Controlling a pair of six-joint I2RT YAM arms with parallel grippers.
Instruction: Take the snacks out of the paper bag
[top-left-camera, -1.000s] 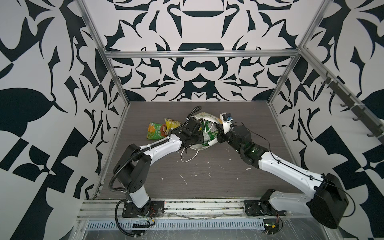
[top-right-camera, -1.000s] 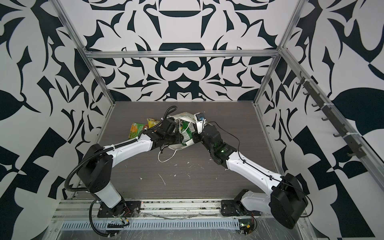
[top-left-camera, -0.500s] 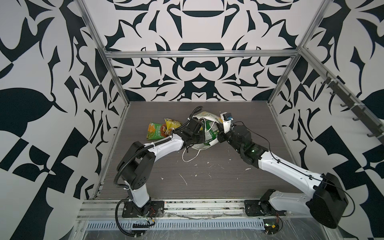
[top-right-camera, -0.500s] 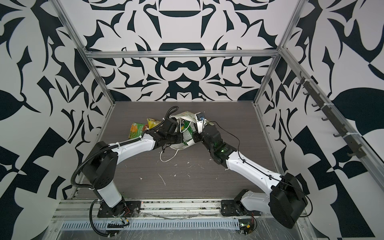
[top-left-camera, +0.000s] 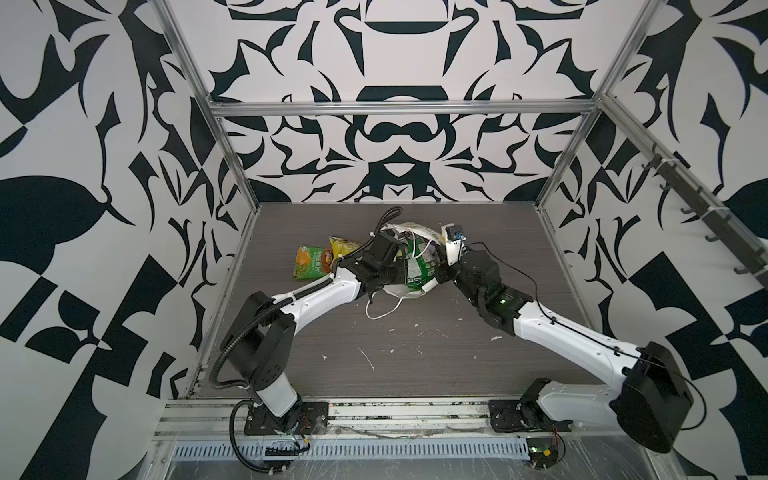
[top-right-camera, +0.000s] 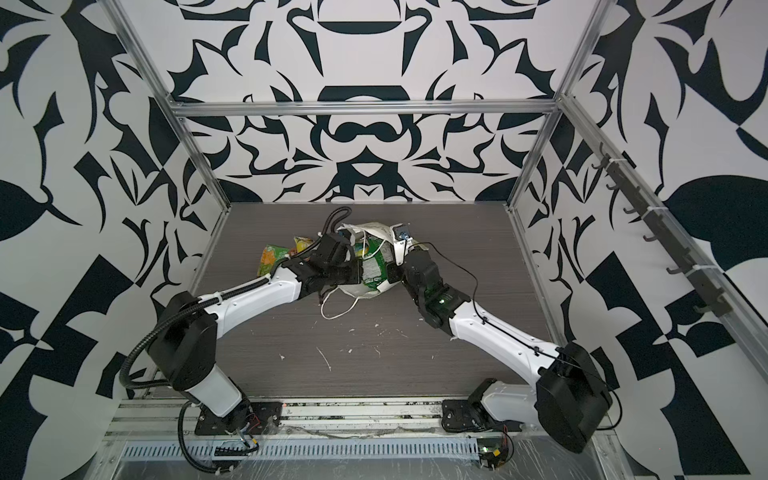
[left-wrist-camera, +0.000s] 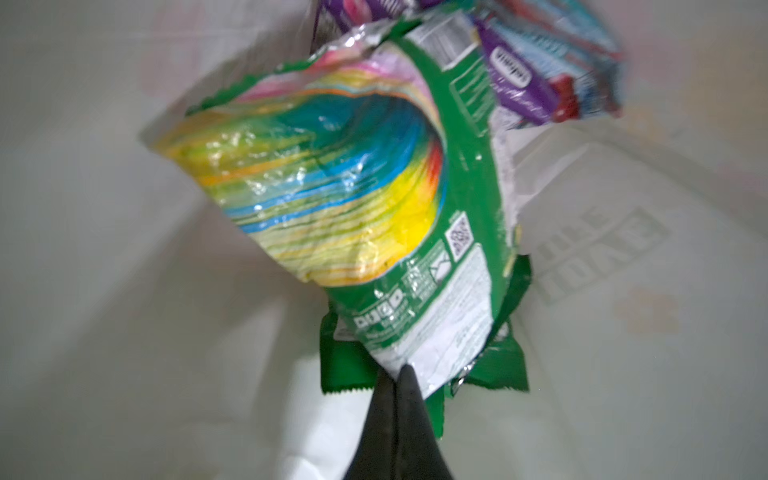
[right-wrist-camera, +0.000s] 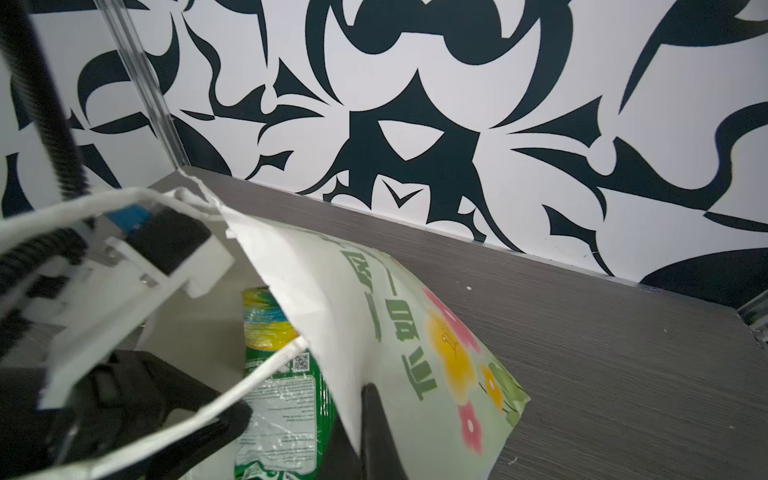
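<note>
The paper bag (top-left-camera: 415, 227) (top-right-camera: 371, 228) lies crumpled at mid-table, its mouth facing the left arm. My right gripper (right-wrist-camera: 368, 411) (top-left-camera: 440, 272) is shut on the bag's flower-printed wall (right-wrist-camera: 395, 332), holding the mouth up. My left gripper (left-wrist-camera: 398, 372) (top-left-camera: 401, 270) reaches inside the bag and is shut on the bottom corner of a green snack packet with rainbow stripes (left-wrist-camera: 332, 178) (right-wrist-camera: 278, 399) (top-left-camera: 417, 268). Deeper in the bag lie a purple packet (left-wrist-camera: 515, 79) and a teal-red one (left-wrist-camera: 561, 50). Two snacks rest on the table left of the bag, one green (top-left-camera: 309, 262) and one yellow (top-left-camera: 343, 247).
A white cord handle (top-left-camera: 382, 309) trails from the bag onto the table toward the front. Small white scraps (top-left-camera: 365, 357) dot the dark tabletop. Patterned walls close in the back and sides. A rail of hooks (top-left-camera: 706, 208) runs along the right wall.
My left gripper has closed on the green packet inside the bag. Its arm shifted slightly. The right arm and the bag have stayed put.
</note>
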